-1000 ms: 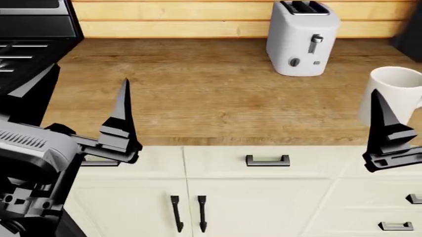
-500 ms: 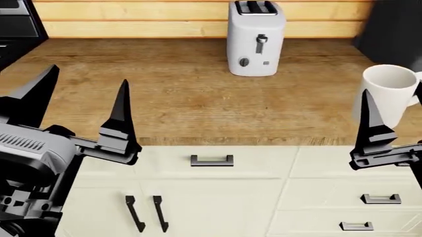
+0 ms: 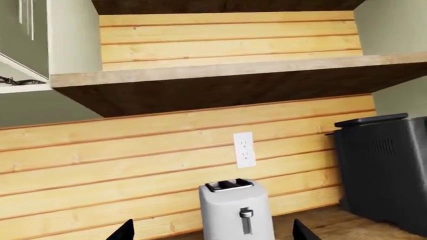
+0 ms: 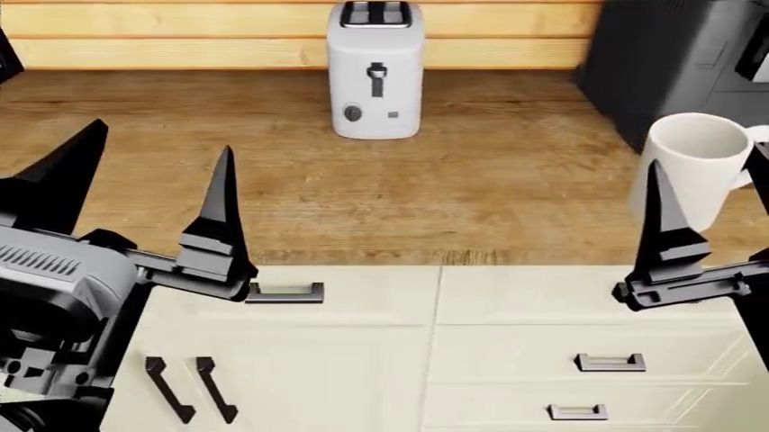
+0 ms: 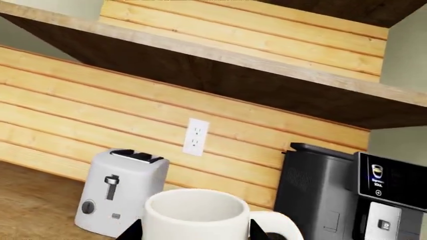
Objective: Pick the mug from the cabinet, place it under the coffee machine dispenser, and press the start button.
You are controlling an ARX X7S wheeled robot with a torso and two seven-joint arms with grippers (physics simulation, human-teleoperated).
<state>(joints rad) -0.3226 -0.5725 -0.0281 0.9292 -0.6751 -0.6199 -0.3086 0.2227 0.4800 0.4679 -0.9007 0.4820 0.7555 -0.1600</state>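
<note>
Everything on the counter has slid left in the head view compared with a second ago, so the base looks to be rolling right: the boxy white toaster (image 4: 375,70) went from right of centre to left of centre, and the tall dark grey coffee machine (image 4: 673,67) has come into view at the far right.

Plain white ceramic mug (image 4: 691,171) is already out of the cabinet. It sits upright between the fingers of the right gripper (image 4: 709,229), rim up, loop handle poking off to the right, carried above the near edge of the wooden countertop (image 4: 481,198). Jaws are closed on the mug's sides, which I'd guess is why it stays level while the base moves.

Left gripper (image 4: 144,193) is spread wide with nothing in it, parked over the near left counter edge, out of the way.

From the right wrist camera the silver dispenser block (image 5: 381,220) shows just past the mug, below the lit screen. Mug isn't under it yet, so placing and the button press are both still to do.
</note>
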